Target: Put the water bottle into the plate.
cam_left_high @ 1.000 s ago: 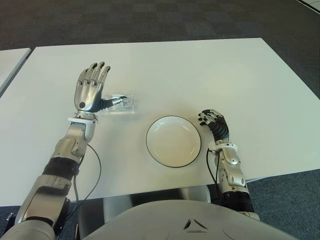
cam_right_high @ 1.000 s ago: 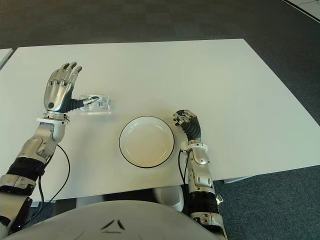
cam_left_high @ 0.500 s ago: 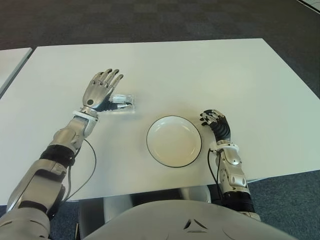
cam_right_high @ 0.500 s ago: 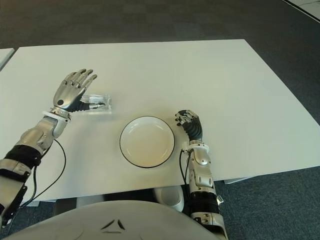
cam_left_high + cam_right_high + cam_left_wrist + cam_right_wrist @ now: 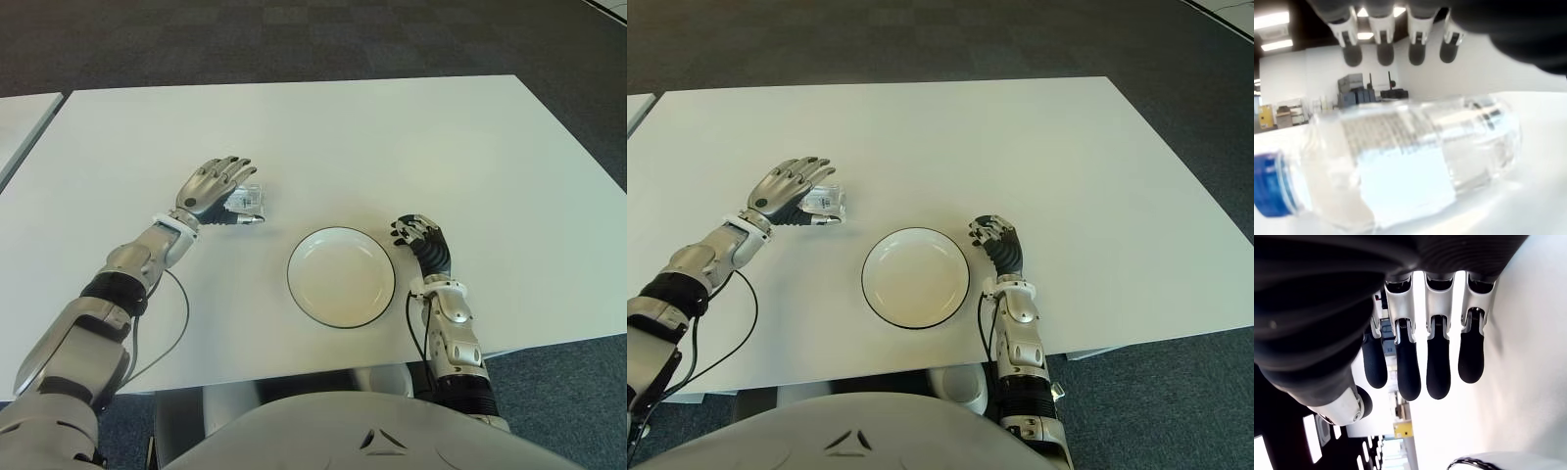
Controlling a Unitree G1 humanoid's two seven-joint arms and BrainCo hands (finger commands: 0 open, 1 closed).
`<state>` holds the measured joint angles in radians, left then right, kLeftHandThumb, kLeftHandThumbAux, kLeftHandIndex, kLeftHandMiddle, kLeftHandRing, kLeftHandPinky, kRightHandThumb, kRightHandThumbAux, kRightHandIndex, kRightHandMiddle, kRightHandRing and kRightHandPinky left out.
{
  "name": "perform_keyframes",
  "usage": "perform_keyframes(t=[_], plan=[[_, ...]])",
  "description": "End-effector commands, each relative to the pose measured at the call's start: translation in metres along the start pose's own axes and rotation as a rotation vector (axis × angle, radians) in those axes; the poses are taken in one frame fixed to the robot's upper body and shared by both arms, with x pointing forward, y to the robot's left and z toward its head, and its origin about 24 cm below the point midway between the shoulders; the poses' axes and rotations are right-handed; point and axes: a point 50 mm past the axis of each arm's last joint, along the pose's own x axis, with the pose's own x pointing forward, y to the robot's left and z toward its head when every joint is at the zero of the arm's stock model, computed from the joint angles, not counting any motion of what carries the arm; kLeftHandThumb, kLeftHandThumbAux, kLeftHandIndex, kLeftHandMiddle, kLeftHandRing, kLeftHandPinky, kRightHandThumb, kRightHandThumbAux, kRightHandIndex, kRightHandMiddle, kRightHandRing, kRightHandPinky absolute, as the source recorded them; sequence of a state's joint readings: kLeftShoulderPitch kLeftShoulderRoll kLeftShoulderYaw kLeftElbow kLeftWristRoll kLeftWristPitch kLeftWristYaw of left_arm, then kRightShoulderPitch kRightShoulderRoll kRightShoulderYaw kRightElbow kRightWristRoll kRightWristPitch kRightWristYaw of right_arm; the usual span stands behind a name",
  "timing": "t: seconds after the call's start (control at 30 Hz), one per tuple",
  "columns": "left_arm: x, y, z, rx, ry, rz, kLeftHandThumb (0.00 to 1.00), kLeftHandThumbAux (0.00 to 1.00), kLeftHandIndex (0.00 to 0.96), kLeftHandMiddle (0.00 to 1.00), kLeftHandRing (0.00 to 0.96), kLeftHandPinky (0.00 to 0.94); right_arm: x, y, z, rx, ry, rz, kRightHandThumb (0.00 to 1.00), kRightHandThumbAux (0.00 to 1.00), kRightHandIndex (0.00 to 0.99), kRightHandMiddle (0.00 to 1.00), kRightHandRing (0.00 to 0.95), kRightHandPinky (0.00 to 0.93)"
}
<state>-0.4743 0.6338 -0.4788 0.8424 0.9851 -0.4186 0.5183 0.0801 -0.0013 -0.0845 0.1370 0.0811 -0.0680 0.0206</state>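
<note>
The white table [image 5: 411, 137] carries the plate [image 5: 341, 276] near the robot, with the water bottle [image 5: 245, 201] lying on its side to the far left of it, apart from the rim. The left hand [image 5: 214, 186] arches over the bottle, fingers [image 5: 1385, 34] spread above it and not yet closed (the blue cap points toward the wrist). A good grasp would wrap the label mid-body. The right hand [image 5: 419, 238] shows right of the plate, fingers loosely curled, holding nothing.
</note>
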Motion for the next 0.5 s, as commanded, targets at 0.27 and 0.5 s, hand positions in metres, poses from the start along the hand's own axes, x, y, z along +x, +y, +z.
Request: perform_keyframes(t=[0.27, 0.5], plan=[[0.004, -0.024, 0.008, -0.003, -0.021, -0.133, 0.500, 0.146, 0.000, 0.000, 0.000, 0.000, -0.002, -0.002, -0.002, -0.002, 0.019, -0.014, 0.704, 0.737, 0.428, 0.490, 0.492, 0.531], [0.001, -0.039, 0.008, 0.005, 0.001, -0.234, 0.514, 0.161, 0.000, 0.000, 0.000, 0.000, -0.002, -0.002, -0.001, -0.002, 0.015, -0.010, 0.704, 0.737, 0.429, 0.490, 0.489, 0.520]])
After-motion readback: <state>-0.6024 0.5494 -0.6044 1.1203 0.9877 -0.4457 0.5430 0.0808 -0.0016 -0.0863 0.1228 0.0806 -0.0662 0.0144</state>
